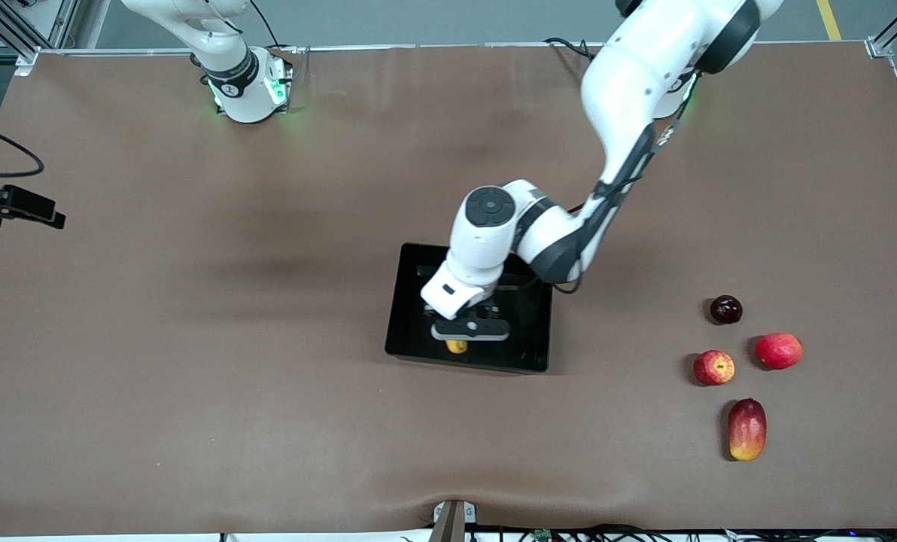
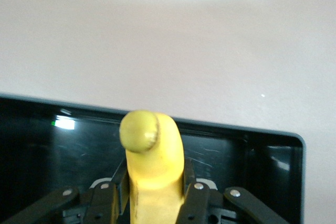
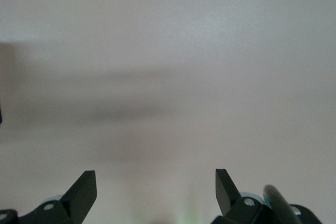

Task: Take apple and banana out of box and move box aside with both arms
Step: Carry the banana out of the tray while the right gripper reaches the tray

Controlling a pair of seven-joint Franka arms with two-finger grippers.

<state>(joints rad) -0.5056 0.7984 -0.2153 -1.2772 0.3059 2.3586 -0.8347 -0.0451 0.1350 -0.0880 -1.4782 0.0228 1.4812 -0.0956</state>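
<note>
The black tray (image 1: 400, 301) lies in the middle of the table. My left gripper (image 1: 461, 340) is raised above it, shut on the yellow banana (image 1: 457, 346), of which only the tip shows below the hand. In the left wrist view the banana (image 2: 152, 150) sticks out between the fingers (image 2: 195, 198), over the tray floor near its wall (image 2: 236, 129). The red apple with yellow streaks (image 1: 714, 367) lies on the table toward the left arm's end. My right gripper (image 3: 156, 182) is open and empty over bare table; the front view shows it at the left edge.
Around the apple lie a dark plum (image 1: 725, 309), a second round red fruit (image 1: 779, 351) and an oblong red-yellow mango (image 1: 746, 429). The brown table cover (image 1: 193, 339) stretches toward the right arm's end. My black right gripper (image 1: 12, 205) juts in at that edge.
</note>
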